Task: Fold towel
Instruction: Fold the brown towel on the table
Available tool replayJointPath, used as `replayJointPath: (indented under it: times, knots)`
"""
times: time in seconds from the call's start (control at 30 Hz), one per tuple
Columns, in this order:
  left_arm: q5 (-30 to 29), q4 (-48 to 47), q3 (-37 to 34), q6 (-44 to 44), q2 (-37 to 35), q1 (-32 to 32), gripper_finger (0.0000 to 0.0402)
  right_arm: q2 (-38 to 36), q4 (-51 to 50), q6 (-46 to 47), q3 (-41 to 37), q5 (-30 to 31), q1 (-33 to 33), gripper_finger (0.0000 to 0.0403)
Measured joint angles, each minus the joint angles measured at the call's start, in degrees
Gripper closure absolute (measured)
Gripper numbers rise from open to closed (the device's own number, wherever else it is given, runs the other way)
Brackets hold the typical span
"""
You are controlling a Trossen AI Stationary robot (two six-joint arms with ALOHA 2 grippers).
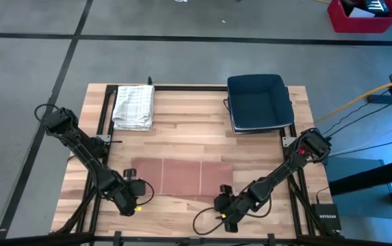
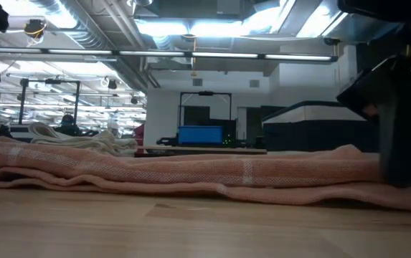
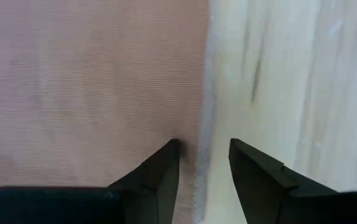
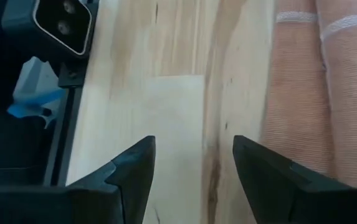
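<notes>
A salmon-pink towel (image 1: 182,178) lies folded into a long strip on the wooden table, near its front edge. My left gripper (image 1: 133,190) stands at the towel's near left corner, pointing steeply down. In the left wrist view it (image 3: 204,146) is open, one finger (image 3: 166,162) over the cloth and the other over bare wood, with the towel's edge (image 3: 202,93) between them. My right gripper (image 1: 223,198) is at the towel's near right corner. It (image 4: 194,143) is open over bare wood beside the towel (image 4: 309,93). My left gripper comes at the towel's near edge from above, its two fingers astride that edge. I cannot tell whether the fingertips touch the cloth. The towel lies flat on the table.
A folded white checked towel (image 1: 134,106) lies at the far left of the table. A dark blue bin (image 1: 258,102) stands at the far right. Bare wood lies between them and the pink towel. The table's black frame (image 4: 60,93) runs close to my right gripper.
</notes>
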Motion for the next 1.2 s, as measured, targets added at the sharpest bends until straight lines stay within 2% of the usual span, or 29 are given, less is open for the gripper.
replayJointPath:
  times: [0.37, 0.47, 0.63, 0.7, 0.9, 1.03, 1.2]
  knots:
    - [-2.6, -4.3, -1.4, -2.7, 0.0, 0.2, 0.0277, 0.1, -2.9, -1.6, 0.0, 4.1, 0.0, 0.0183]
    - [-2.6, -5.0, -1.4, -2.9, 0.0, 0.2, 0.0304, 0.1, -2.8, -3.0, 0.0, 6.5, -0.3, 0.0183]
    - [-2.6, -5.1, -1.4, -2.9, 0.0, 0.2, 0.0380, 2.1, -1.6, -4.3, 0.0, 5.1, -0.9, 0.0183]
    - [-2.6, -5.1, -1.4, -3.0, 0.0, 0.2, 0.0395, 3.2, 0.1, -5.2, 0.1, 4.8, -0.9, 0.0183]
    - [-2.8, -8.7, -1.4, -4.2, 0.0, 0.0, 0.0397, 4.1, -1.9, -4.8, 0.4, 3.2, -0.5, 0.0185]
    - [-2.8, -13.8, -1.4, -5.1, 0.0, -0.3, 0.0395, 4.2, -3.7, -3.9, 0.3, 2.3, 0.6, 0.0200]
    - [-2.2, -15.3, -1.4, -5.0, 0.0, -0.4, 0.0398, 4.2, -6.2, -1.4, 0.4, 1.7, 1.2, 0.0222]
